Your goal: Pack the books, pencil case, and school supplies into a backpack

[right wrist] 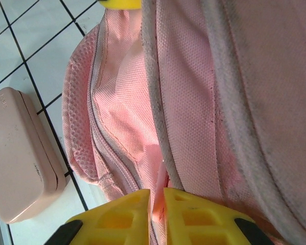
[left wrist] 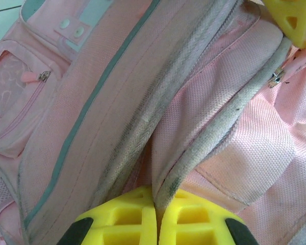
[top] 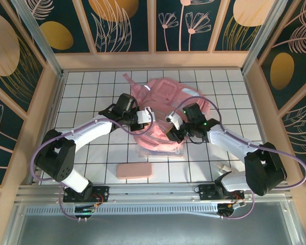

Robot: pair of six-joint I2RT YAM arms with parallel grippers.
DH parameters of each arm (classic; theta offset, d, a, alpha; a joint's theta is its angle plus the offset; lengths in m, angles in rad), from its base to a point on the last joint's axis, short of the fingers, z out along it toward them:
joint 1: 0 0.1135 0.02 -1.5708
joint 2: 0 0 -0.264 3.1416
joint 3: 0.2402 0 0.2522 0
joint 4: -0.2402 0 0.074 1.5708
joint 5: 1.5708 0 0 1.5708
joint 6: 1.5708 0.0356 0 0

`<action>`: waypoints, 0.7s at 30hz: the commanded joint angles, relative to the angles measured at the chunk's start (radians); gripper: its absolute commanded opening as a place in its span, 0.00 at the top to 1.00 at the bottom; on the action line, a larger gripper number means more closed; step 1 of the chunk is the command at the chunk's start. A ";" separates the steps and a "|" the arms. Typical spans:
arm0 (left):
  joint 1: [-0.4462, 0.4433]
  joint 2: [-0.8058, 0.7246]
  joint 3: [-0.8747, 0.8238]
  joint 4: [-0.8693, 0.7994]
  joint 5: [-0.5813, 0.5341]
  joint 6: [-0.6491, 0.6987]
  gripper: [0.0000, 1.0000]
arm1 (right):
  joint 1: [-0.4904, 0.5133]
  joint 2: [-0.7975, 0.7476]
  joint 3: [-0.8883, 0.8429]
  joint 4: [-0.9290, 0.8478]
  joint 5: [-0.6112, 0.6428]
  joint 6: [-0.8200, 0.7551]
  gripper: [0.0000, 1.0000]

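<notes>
The pink backpack lies in the middle of the tiled table, with both arms reaching onto its near side. My left gripper is shut on a grey zipper edge of the backpack; from above it sits at the bag's left. My right gripper is at a pink zipper pull of the backpack, its fingers a narrow gap apart around it; from above it is at the bag's front right. The salmon-pink pencil case lies flat near the front edge, also seen in the right wrist view. The books and school supplies are out of view.
Wooden walls fence the table on three sides. A metal rail with both arm bases runs along the near edge. A small pale object lies by the right arm's base. Open tiles lie left of the bag.
</notes>
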 commanded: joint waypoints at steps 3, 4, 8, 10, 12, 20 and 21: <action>-0.015 0.002 0.025 0.014 0.052 -0.040 1.00 | 0.013 0.026 0.000 -0.040 -0.039 0.002 0.79; -0.015 0.004 0.026 0.012 0.051 -0.042 1.00 | 0.013 0.028 0.002 -0.045 -0.054 0.002 0.78; -0.014 0.008 0.027 0.018 0.050 -0.062 1.00 | 0.013 0.028 -0.002 -0.062 -0.069 0.023 0.75; -0.014 0.012 0.033 0.021 0.045 -0.082 1.00 | 0.012 0.013 -0.006 -0.064 -0.035 0.053 0.73; -0.015 0.018 0.044 0.018 0.044 -0.111 1.00 | 0.012 -0.011 -0.004 -0.064 0.003 0.108 0.71; -0.016 0.025 0.066 0.025 0.089 -0.219 1.00 | 0.080 -0.049 0.001 -0.029 0.219 0.467 0.70; -0.015 0.027 0.069 0.019 0.096 -0.229 1.00 | 0.090 -0.054 0.011 -0.044 0.264 0.512 0.71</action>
